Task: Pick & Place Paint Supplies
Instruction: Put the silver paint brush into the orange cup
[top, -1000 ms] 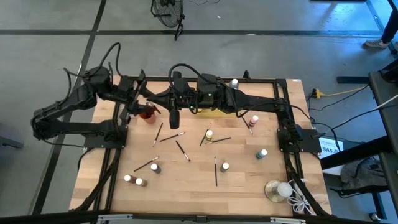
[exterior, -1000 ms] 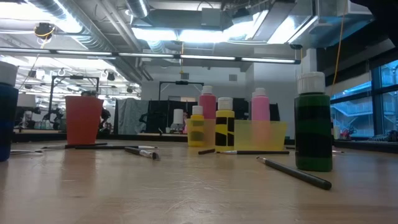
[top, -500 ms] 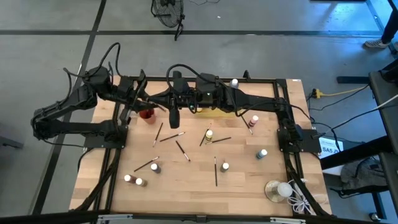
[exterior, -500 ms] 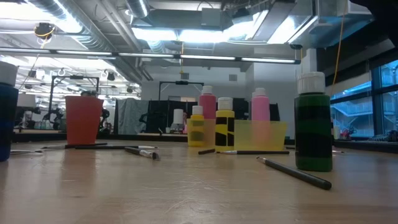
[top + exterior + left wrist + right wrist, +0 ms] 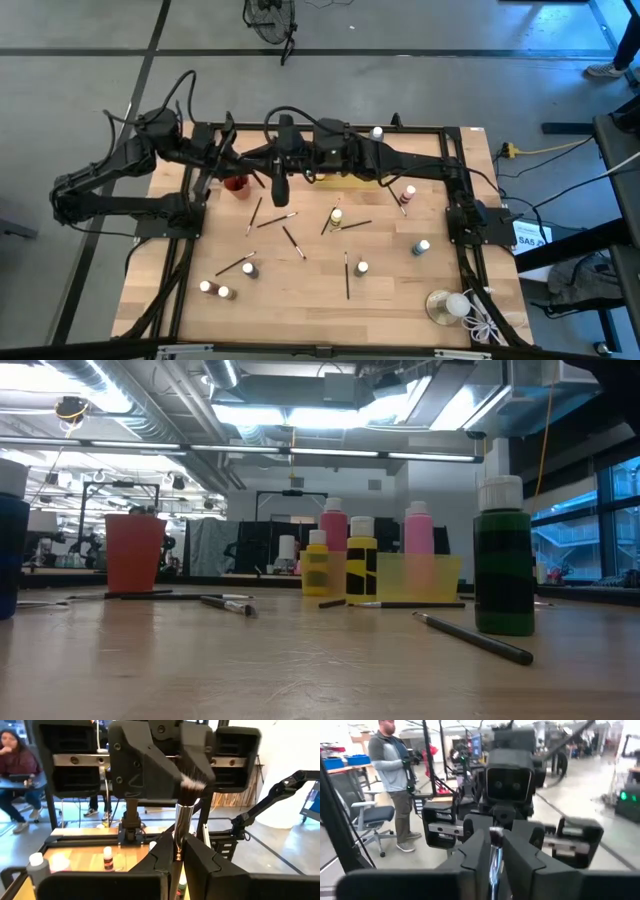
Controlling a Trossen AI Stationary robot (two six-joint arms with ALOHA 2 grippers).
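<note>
High above the table's far left part, my two grippers meet tip to tip, both pointing level. A paintbrush [image 5: 181,817] with a silver ferrule and dark, pale-tipped bristles [image 5: 192,782] runs between them. My left gripper [image 5: 177,852] [image 5: 243,160] is shut on it. My right gripper [image 5: 494,854] [image 5: 268,160] stands narrowly open, a finger on either side of the brush's ferrule [image 5: 493,862]. Several white-capped bottles, such as a yellow one [image 5: 336,216], and loose brushes [image 5: 293,240] lie on the wood. My left gripper pinches the paintbrush between its two fingers just behind the silver ferrule [image 5: 176,845]. The fingers come level from the table's left and lie along the brush. The brush sticks out past the fingertips toward my right gripper, bristle end foremost, lifted clear of the table.
A red cup [image 5: 236,183] stands under the grippers, and a yellow bin [image 5: 340,181] stands at the far middle. A clear dish with a white ball [image 5: 448,305] sits near right. A green bottle [image 5: 503,560] stands close in the low view. People show beyond the table: one standing [image 5: 395,770], one seated [image 5: 17,765].
My left gripper's fingers have drawn together on the paintbrush in the high view. Both arms have kept their places above the table's far left. Nothing on the table has moved.
</note>
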